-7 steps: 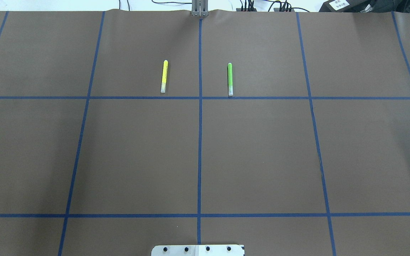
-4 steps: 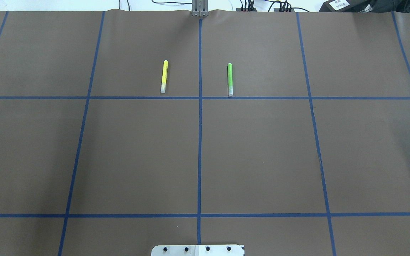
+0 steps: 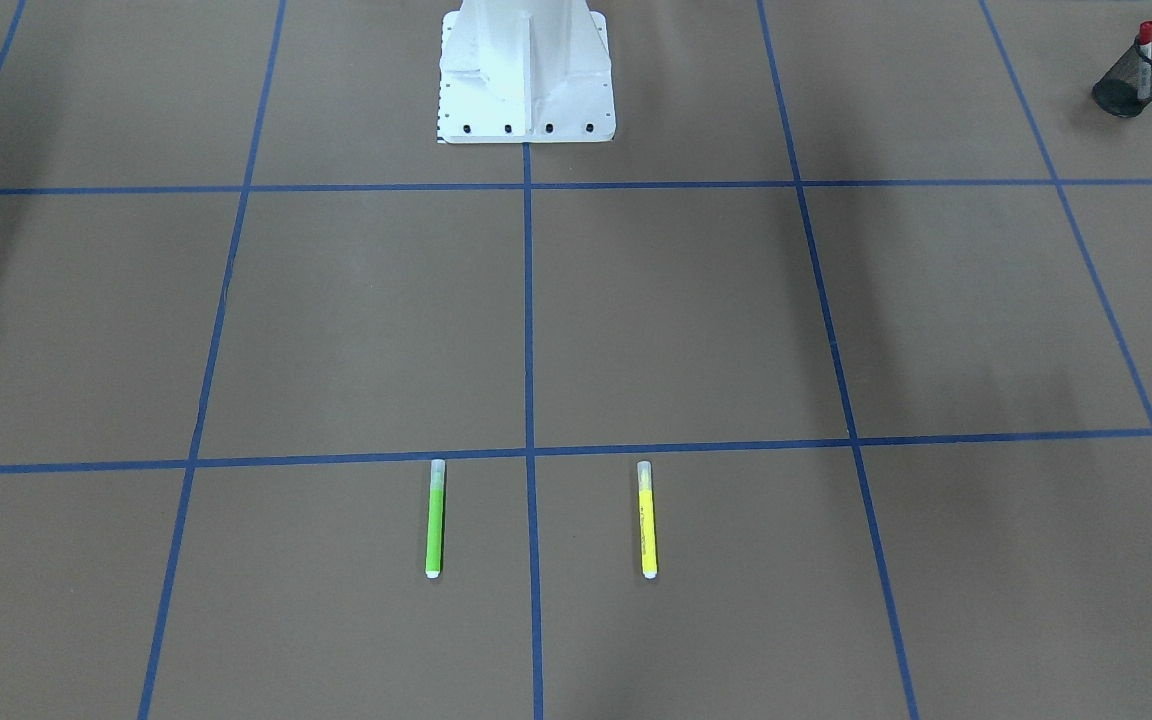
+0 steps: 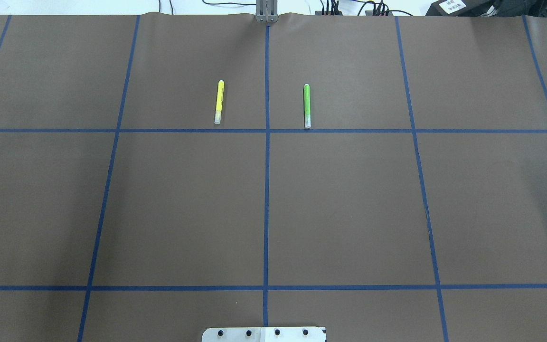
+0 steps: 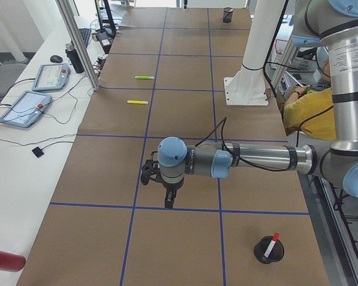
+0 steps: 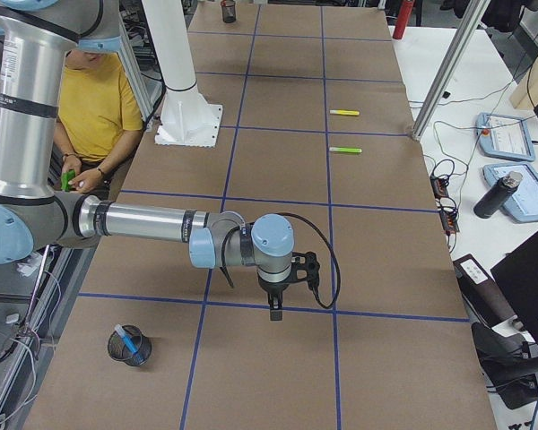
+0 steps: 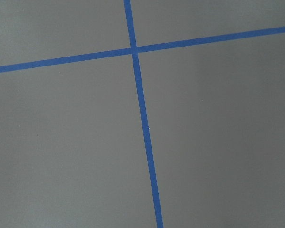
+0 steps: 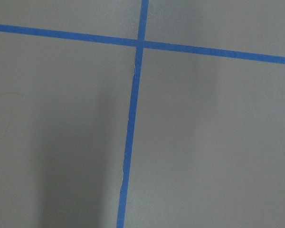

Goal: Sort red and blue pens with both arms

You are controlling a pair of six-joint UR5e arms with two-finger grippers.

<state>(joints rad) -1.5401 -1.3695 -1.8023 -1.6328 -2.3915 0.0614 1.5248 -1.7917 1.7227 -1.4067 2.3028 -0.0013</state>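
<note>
Red pen (image 3: 1145,50) in left cup (image 3: 1116,98), blue pen (image 6: 124,335) in right cup (image 6: 134,352): one colour per arm | left gripper (image 5: 169,201), right gripper (image 6: 275,312): open or shut, cannot tell.

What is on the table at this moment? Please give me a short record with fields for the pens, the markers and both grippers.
red pen: stands in the left mesh cup, on the robot's left side
blue pen: stands in the right mesh cup, on the robot's right side
yellow marker: lies flat, on the robot's left of the centre tape line
green marker: lies flat across that line, parallel to the yellow one
left gripper: points down over the table; open or shut, cannot tell
right gripper: the same
</note>
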